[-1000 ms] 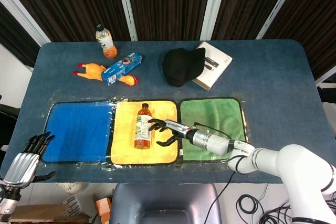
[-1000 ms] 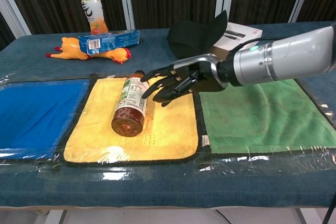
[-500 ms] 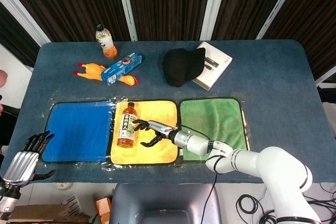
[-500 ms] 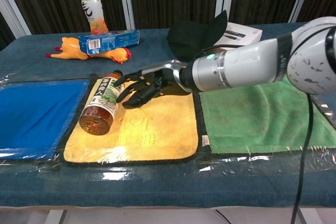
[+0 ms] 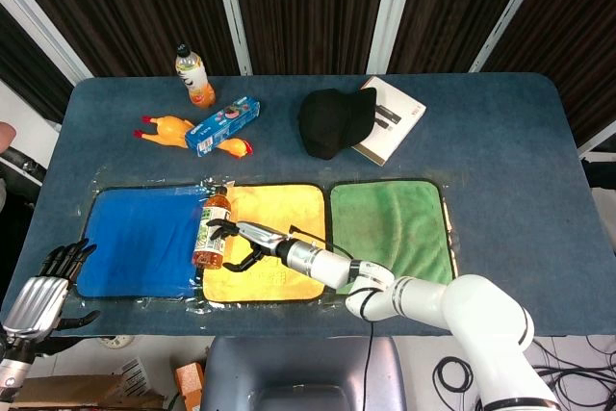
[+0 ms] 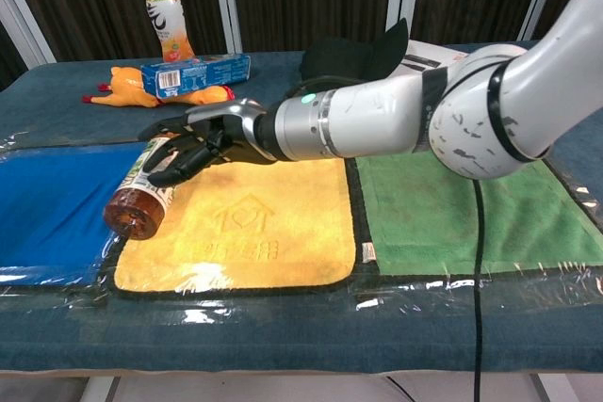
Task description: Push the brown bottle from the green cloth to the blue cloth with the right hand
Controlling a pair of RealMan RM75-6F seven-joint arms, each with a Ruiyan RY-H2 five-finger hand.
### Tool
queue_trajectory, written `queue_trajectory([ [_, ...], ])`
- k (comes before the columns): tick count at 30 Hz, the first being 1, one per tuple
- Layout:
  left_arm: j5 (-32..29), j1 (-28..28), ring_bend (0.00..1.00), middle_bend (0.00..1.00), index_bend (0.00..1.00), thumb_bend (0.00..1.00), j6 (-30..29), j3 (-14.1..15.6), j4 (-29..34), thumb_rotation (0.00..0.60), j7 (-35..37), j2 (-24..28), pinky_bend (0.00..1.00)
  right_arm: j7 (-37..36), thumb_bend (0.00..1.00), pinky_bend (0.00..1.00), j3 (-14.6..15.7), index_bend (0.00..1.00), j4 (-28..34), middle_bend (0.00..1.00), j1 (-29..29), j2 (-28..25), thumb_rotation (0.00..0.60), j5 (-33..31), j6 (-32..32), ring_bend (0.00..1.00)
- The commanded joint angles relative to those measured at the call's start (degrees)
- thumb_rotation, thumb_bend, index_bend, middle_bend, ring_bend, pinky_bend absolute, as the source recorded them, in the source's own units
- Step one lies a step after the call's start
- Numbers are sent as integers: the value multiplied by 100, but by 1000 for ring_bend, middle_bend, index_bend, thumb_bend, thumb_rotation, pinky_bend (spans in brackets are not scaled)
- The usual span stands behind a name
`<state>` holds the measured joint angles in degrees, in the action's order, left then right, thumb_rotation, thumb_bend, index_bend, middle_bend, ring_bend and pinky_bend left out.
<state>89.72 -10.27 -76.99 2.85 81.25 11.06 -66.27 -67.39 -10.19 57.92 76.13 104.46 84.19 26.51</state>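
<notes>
The brown bottle (image 5: 211, 230) (image 6: 139, 196) lies on its side across the seam between the yellow cloth (image 5: 279, 228) (image 6: 254, 228) and the blue cloth (image 5: 144, 241) (image 6: 52, 204), cap pointing to the far side. My right hand (image 5: 241, 243) (image 6: 193, 144) presses its spread fingers against the bottle's right side; it holds nothing. The green cloth (image 5: 390, 228) (image 6: 471, 214) on the right lies bare. My left hand (image 5: 43, 291) hangs open off the table's near-left edge, shown in the head view only.
At the back stand an orange drink bottle (image 5: 195, 76) (image 6: 168, 18), a rubber chicken (image 5: 173, 132) (image 6: 132, 89), a blue box (image 5: 223, 124) (image 6: 196, 72), a black cap (image 5: 334, 120) (image 6: 353, 58) and a white book (image 5: 390, 117) (image 6: 433, 58).
My right hand has swept left, rolling the bottle from the yellow cloth's middle to its left edge and partly onto the blue cloth. The left hand has not moved.
</notes>
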Motion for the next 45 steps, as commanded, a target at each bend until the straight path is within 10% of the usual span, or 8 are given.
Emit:
queue_trajectory([
  [1, 5, -2, 0, 0, 0, 37, 1, 2, 6, 600, 7, 1, 72, 303, 342, 107, -163, 65, -113, 174, 116, 101, 600, -104, -26, 117],
  [17, 123, 30, 0, 0, 0, 37, -104, 43, 35, 600, -41, 9, 72, 2266, 342, 103, -169, 39, -39, 174, -393, -201, 600, -1165, -375, 254],
  [45, 30, 6, 0, 0, 0, 37, -23, 8, -7, 600, 79, 48, 73, 2908, 343, 0, -1219, 0, -1020, 115, 342, 1135, 600, -1445, -966, 81],
])
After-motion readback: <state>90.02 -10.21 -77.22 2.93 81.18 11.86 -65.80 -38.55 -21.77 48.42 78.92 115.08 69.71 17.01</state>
